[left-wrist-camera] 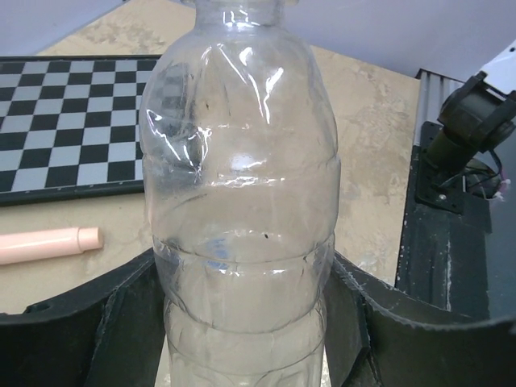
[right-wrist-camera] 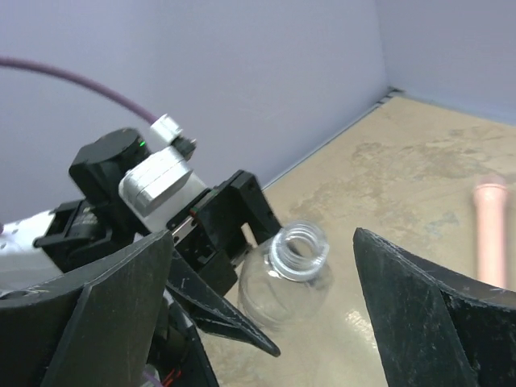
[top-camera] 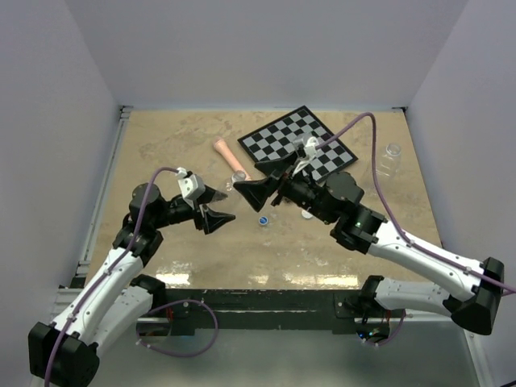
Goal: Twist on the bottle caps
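A small clear bottle (left-wrist-camera: 238, 161) stands upright between my left gripper's (left-wrist-camera: 242, 270) jaws, which press on both of its sides. Its threaded neck (right-wrist-camera: 297, 246) is open, with no cap on it. My right gripper (right-wrist-camera: 264, 238) hangs above that neck with its jaws spread wide and nothing between them. From above, the left gripper (top-camera: 219, 206) and right gripper (top-camera: 262, 179) meet at the small bottle (top-camera: 239, 177). The blue cap (top-camera: 263, 220) lies on the table just in front of them. A small white cap (top-camera: 307, 214) lies beside the right arm. A larger clear bottle (top-camera: 390, 161) rests at the right.
A pink tapered stick (top-camera: 231, 158) lies behind the grippers, next to a tilted chessboard (top-camera: 298, 145). Grey walls close off the back and both sides. A metal rail (top-camera: 105, 193) runs along the table's left edge.
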Controlling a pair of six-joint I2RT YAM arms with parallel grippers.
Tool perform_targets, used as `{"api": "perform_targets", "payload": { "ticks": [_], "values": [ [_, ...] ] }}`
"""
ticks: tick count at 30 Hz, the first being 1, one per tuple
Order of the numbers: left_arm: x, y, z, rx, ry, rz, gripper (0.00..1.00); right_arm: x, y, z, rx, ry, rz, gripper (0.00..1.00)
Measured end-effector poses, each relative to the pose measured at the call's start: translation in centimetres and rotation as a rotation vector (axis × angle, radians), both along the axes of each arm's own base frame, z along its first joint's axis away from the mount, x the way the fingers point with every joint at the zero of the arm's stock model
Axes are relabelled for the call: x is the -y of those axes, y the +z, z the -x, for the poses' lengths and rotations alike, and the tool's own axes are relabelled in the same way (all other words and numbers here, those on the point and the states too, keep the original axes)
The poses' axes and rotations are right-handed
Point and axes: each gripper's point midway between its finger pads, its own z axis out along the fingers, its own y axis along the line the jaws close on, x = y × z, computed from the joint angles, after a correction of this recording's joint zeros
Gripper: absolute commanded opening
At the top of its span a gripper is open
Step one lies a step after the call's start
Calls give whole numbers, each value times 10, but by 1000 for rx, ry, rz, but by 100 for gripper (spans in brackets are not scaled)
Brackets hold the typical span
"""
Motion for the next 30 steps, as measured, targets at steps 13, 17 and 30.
{"api": "perform_targets", "payload": {
  "ticks": [13,17,30],
  "values": [
    [-27,12,13,106,154,-9,36,49,-33,-41,-132,-350,221,98],
    [-35,18,7,155,218,-16,35,49,-82,-51,-207,-378,383,99],
    [-59,23,-7,187,391,-27,33,53,-235,-78,-445,-388,810,79]
  ]
}}
